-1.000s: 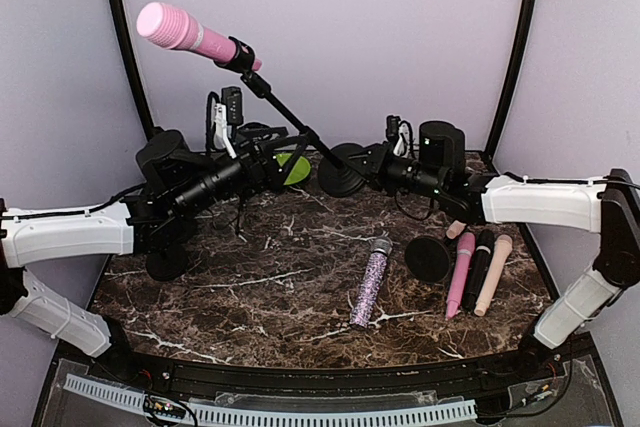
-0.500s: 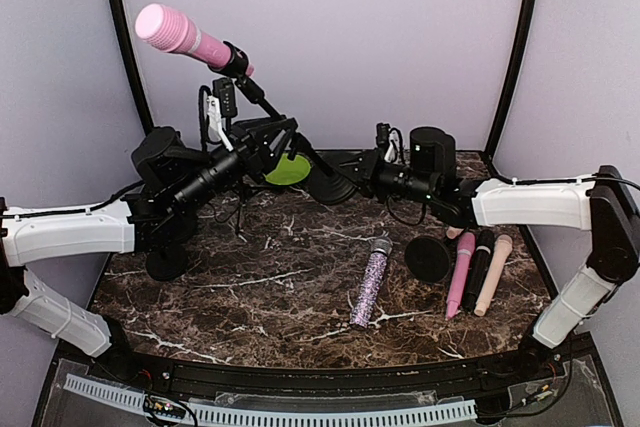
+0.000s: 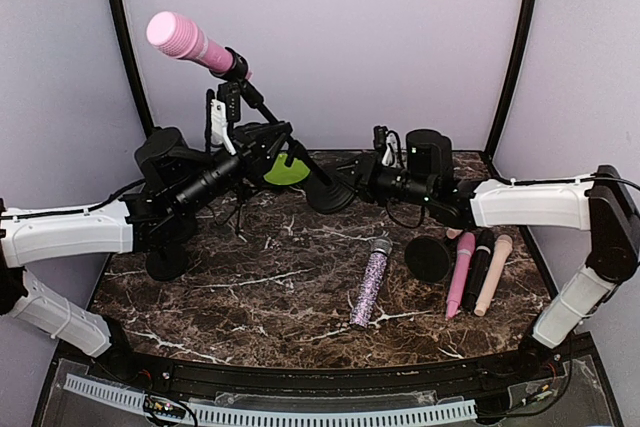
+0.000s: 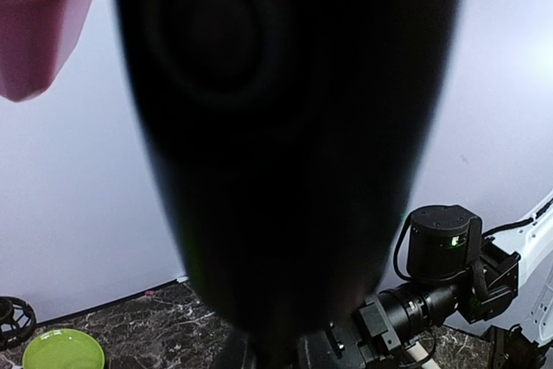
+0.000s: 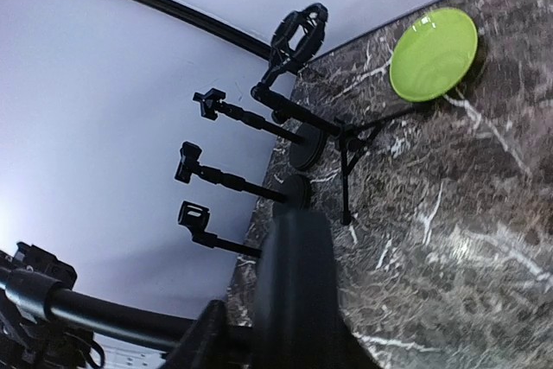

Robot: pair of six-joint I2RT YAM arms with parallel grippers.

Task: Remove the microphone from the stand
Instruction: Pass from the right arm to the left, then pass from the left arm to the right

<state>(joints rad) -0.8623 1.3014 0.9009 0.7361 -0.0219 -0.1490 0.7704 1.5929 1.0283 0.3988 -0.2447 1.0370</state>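
Left gripper (image 3: 268,139) was found clenched on the stand (image 3: 265,105); right gripper (image 3: 352,185) state could not be told. Microphone (image 3: 190,42), clipped at upper left, should be drawn out along its axis.

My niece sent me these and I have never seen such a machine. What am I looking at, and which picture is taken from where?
These are two robot arms bolted at the near edge of a marble table. The wide picture looks down from above and behind them. The other two come from a camera on each wrist, so close things block much of their view.

A pink microphone sits clipped atop a slanted black stand. The left gripper is shut on the stand's pole. The right gripper is at the stand's round base; whether it grips is unclear.

On the table lie a glittery purple microphone, three more microphones side by side, a black disc and, at the back, a green plate.
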